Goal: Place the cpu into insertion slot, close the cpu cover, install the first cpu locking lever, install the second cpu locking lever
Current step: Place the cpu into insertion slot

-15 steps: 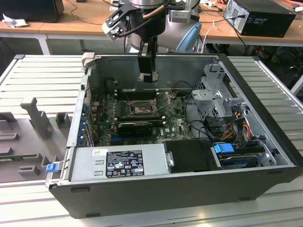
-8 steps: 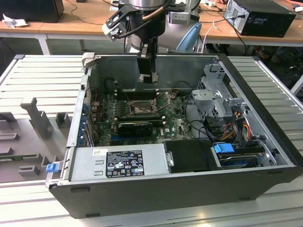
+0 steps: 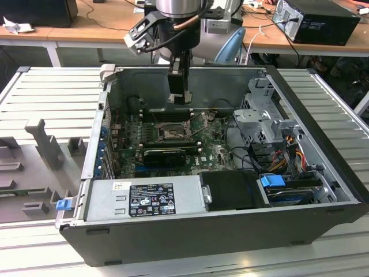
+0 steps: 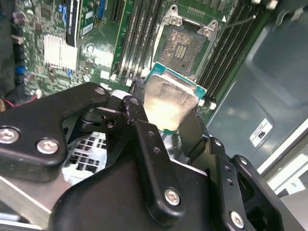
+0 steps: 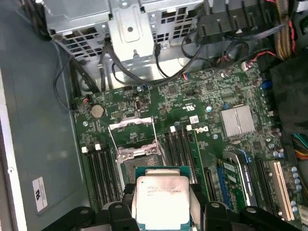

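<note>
My gripper (image 3: 180,98) hangs inside the open computer case, shut on the cpu (image 5: 161,197), a flat square chip with a dull silver face and a green rim. In the second wrist view the cpu (image 4: 171,98) sits clamped between the two black fingers (image 4: 137,113). The chip hovers above the green board, a short way from the insertion slot (image 5: 137,144), a square socket with a brownish centre (image 4: 185,45). In the exterior view the insertion slot (image 3: 172,133) lies just below the gripper. The silvery cpu cover (image 5: 130,126) stands at the socket's edge, lifted off the socket.
Memory slots (image 5: 180,147) flank the socket. A long black card (image 3: 164,154) lies beside it, a finned heatsink (image 5: 237,120) further off. A grey power supply (image 3: 144,199), a drive cage (image 3: 265,115) and loose cables (image 5: 144,72) crowd the case walls (image 3: 311,133).
</note>
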